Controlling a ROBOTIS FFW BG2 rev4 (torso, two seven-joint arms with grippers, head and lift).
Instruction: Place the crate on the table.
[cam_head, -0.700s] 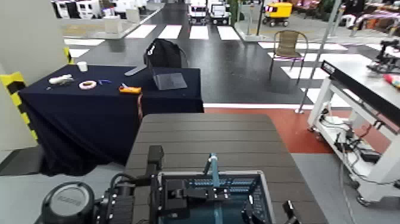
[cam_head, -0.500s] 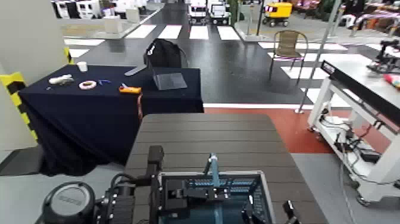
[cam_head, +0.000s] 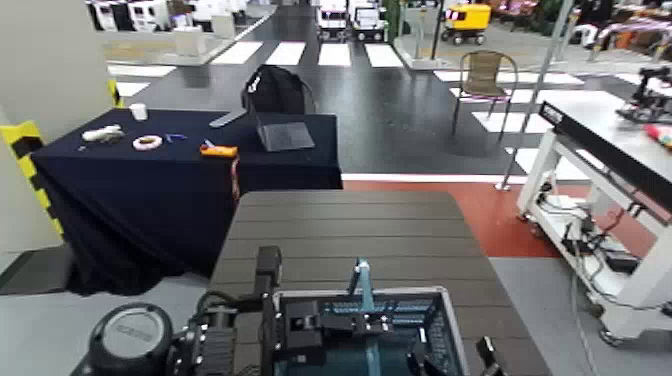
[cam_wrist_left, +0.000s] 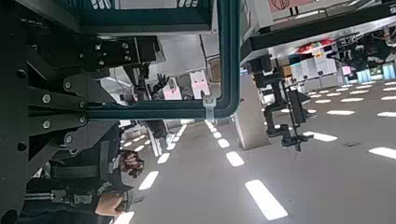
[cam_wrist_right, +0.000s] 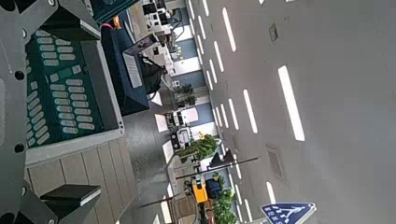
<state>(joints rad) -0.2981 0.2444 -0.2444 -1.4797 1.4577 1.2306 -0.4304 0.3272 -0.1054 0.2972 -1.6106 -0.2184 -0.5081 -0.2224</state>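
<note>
The grey-blue crate (cam_head: 400, 303) with its light rim sits at the bottom centre of the head view, over the near end of the dark brown slatted table (cam_head: 345, 225). Its blue arched handle (cam_head: 361, 283) stands upright. My left gripper (cam_head: 300, 330) is shut on the crate's left side. In the left wrist view the handle (cam_wrist_left: 222, 65) runs between its fingers (cam_wrist_left: 93, 56). My right gripper (cam_head: 440, 355) is open at the crate's right side. The right wrist view shows the vented wall (cam_wrist_right: 61, 93) beside a finger (cam_wrist_right: 14, 140), with table planks (cam_wrist_right: 89, 173) below. I cannot tell whether the crate touches the table.
A navy-draped table (cam_head: 170, 170) with small items and a laptop stands to the far left. A white-framed workbench (cam_head: 610, 130) with cables stands on the right. A chair (cam_head: 485, 75) and a black bag (cam_head: 275, 90) are farther back. A yellow-black striped pillar (cam_head: 25, 150) stands on the left.
My left arm and the crate have shifted slightly to the right together. The handle and the left arm's joint cap sit a little farther right than before.
</note>
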